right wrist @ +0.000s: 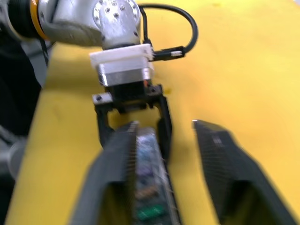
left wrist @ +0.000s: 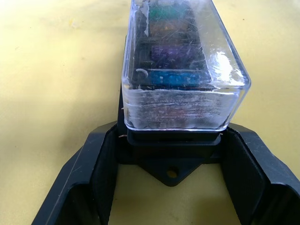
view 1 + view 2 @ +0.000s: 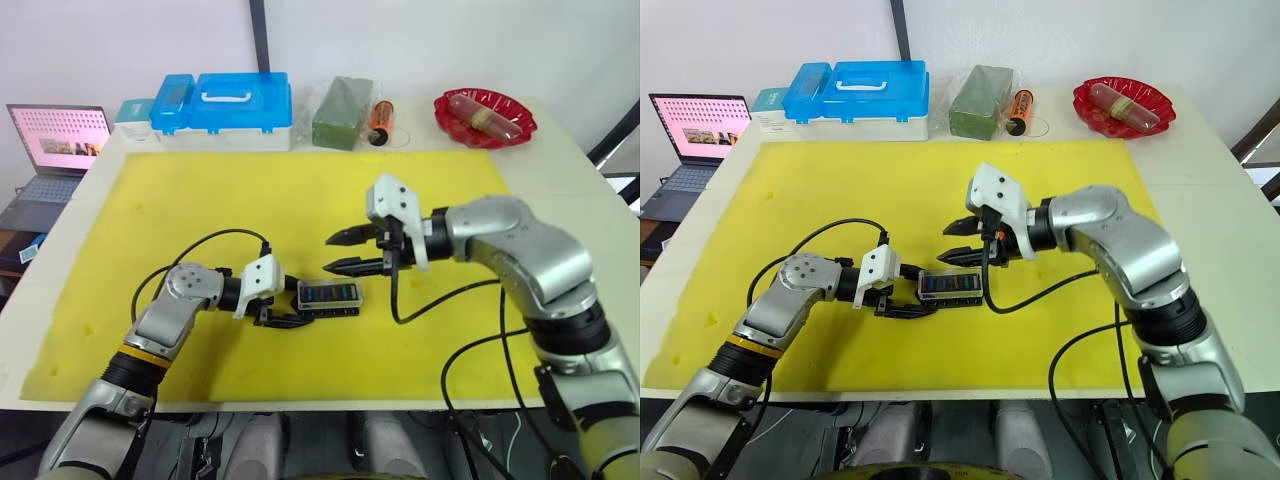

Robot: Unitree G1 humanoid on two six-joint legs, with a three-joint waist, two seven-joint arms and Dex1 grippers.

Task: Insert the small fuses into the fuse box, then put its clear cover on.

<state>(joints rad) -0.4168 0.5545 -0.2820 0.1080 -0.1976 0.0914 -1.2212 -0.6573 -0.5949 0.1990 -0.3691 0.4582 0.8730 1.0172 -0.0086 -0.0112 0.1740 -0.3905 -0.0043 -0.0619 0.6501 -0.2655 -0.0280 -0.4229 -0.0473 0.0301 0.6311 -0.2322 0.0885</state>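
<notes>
The fuse box (image 3: 330,296) lies on the yellow mat (image 3: 150,190), cover (image 2: 185,70) already on, long axis running left to right. The left claw (image 3: 285,318) grips its left end; the right claw (image 3: 342,252) hovers open above. A careless withdrawal could drag the box or unseat the cover.

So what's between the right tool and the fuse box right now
Nothing but bare yellow mat. In the left eye view the open right tool hovers just above the covered fuse box, with a small gap and no object in it.
</notes>
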